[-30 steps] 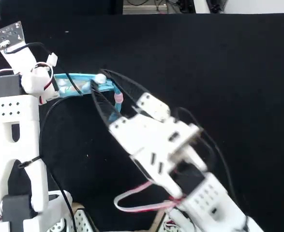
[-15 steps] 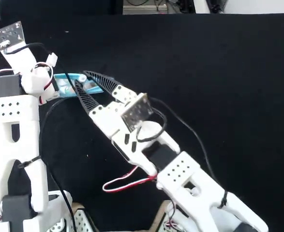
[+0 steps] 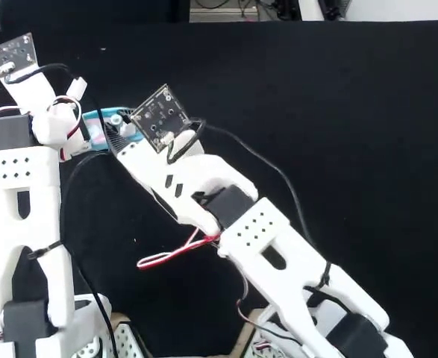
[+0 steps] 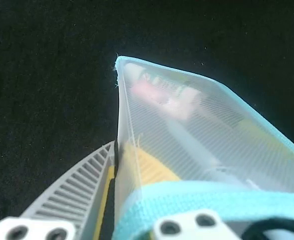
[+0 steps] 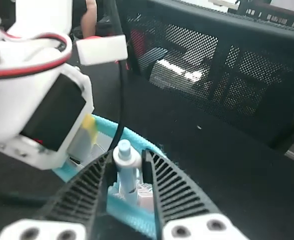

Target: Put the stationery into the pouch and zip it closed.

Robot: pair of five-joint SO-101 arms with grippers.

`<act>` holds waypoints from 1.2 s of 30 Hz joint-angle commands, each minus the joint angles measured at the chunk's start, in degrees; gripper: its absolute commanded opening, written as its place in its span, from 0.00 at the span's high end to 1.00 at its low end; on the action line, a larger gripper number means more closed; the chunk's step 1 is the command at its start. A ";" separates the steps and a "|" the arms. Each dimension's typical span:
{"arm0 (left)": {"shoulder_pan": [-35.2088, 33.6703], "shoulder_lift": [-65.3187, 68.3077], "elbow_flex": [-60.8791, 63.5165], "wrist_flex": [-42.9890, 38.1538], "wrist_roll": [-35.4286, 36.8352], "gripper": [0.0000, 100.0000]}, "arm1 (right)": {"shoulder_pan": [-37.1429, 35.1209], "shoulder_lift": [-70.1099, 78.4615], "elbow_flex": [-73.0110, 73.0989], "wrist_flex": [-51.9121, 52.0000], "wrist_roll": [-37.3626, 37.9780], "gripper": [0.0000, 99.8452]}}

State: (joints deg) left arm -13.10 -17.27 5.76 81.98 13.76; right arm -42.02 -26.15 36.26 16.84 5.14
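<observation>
Pouch (image 4: 197, 130) is hanging clamped in the left tool (image 4: 117, 170), which is closing on its blue-edged rim and holding it off the black desk (image 3: 316, 112). Through the mesh, a pink-and-white item (image 4: 157, 94) and a yellow item (image 4: 147, 170) are already showing inside, beyond the left tool's ribbed finger. The right tool (image 5: 127, 162) is gripping a white capped stick (image 5: 122, 150) between its two black fingers, directly over the blue rim and just beside the left tool.

Assessment: the loading step is in hand, with the stick sitting at the mouth and not yet released. Zipping is not yet begun. The next move is calling for the stick to be pushed further in past the rim before the right tool is opening, while the left tool is keeping the mouth steady. The zip pull cannot be made out.
</observation>
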 commanded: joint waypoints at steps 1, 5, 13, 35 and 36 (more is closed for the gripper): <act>-0.57 0.44 1.19 0.00 -0.44 0.97 | -0.70 1.45 -1.45 1.14 -0.09 0.99; -0.57 0.44 1.19 0.00 -0.44 0.97 | -0.35 1.36 -1.63 1.23 -0.09 0.99; -0.57 0.44 1.19 0.00 -0.44 0.97 | 1.14 -8.48 -3.12 10.81 -0.44 0.99; -0.57 0.44 1.19 0.00 -0.44 0.97 | 4.84 2.51 -13.49 16.97 -0.26 0.99; -0.57 0.44 1.19 0.00 -0.44 0.97 | 4.84 4.79 -14.46 16.35 -0.44 0.99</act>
State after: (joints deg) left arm -13.10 -17.27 5.76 81.98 13.76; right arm -38.42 -26.42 25.98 35.65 4.97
